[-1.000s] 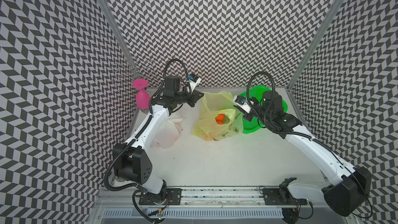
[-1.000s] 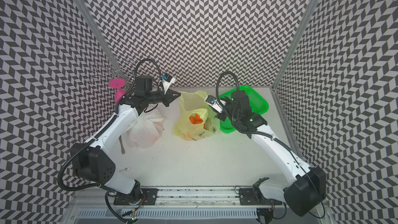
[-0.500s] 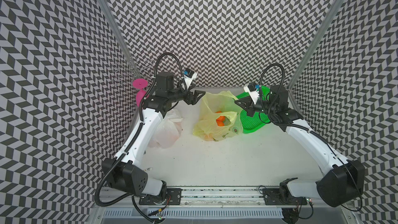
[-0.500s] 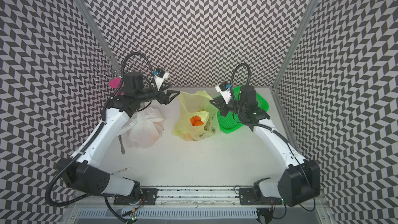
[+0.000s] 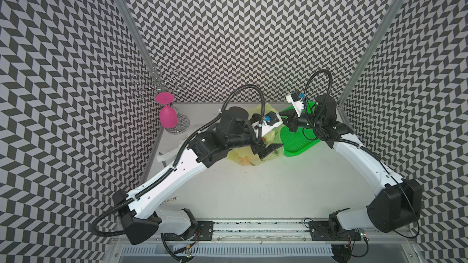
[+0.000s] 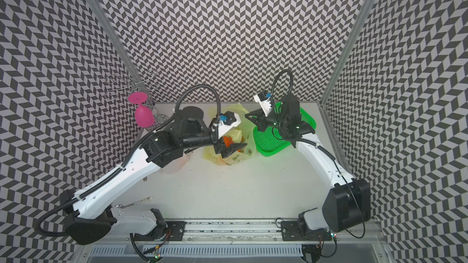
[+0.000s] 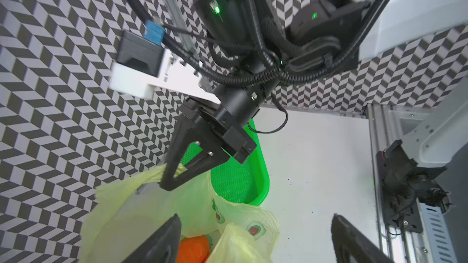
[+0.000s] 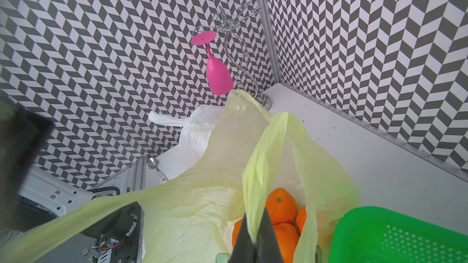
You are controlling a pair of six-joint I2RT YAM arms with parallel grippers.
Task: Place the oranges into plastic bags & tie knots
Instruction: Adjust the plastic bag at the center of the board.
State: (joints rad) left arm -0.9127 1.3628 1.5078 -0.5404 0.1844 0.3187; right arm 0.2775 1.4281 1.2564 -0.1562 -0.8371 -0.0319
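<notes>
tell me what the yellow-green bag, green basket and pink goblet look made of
Yellow-green bag: thin translucent plastic film, faintly glossy; it creases and oranges show through.
Green basket: rigid moulded plastic, shiny, with perforated mesh walls.
Pink goblet: opaque, smooth, even colour; probably plastic, possibly coated glass.

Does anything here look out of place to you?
A metal spoon lies stray on the table near the white bag, unrelated to bagging; the yellow-green bag gapes unknotted, one handle pinched in the right hand.
</notes>
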